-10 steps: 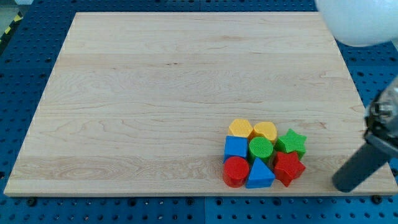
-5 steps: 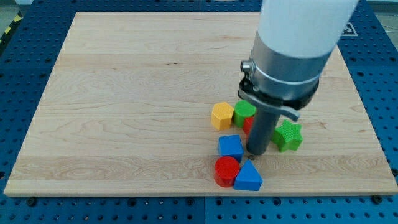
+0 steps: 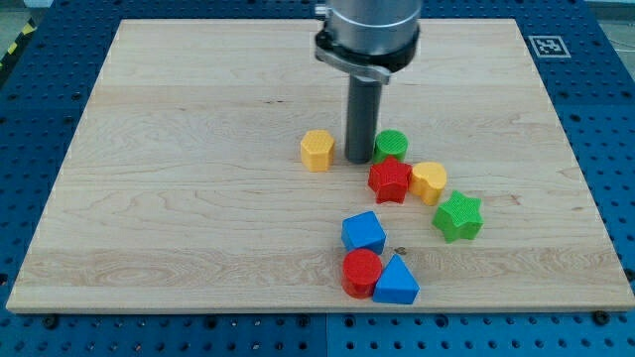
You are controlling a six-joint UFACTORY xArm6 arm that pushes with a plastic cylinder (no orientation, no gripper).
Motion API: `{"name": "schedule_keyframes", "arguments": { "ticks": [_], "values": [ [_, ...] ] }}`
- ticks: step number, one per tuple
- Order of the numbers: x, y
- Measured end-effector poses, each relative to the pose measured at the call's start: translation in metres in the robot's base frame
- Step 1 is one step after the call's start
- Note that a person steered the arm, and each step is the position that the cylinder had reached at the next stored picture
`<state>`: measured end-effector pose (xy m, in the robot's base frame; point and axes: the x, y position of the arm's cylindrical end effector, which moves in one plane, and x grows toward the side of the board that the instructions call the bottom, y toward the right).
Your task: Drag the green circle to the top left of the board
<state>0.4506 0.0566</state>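
A robotics lab bench, by the look of it; a pale wooden worktop [image 3: 198, 198] lies on a blue metal plate drilled with a regular grid of holes [image 3: 605, 149]; a black-and-white printed marker [image 3: 549, 46] sits at the board's corner; yellow-black hazard tape [image 3: 18, 40] edges the view's top left.

1. Rod [image 3: 359, 124]: straight, dark grey cylinder with a smooth matt surface.
2. Collar above the rod: wider, silver-grey metal, ringed by a black clamp band with a small lug at its left edge.
3. Tip [image 3: 358, 160]: plain blunt end, same dark grey as the rod.
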Motion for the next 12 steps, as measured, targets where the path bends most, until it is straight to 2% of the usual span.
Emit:
{"name": "schedule_keyframes", "arguments": {
  "ticks": [2, 4, 6, 8, 9, 10, 12],
  "values": [
    [0.022, 0.056],
    [0.008, 0.080],
    [-0.077, 0.079],
    [0.002, 0.096],
    [0.004, 0.133],
    [-0.016, 0.144],
    [-0.113, 0.084]
  ]
}}
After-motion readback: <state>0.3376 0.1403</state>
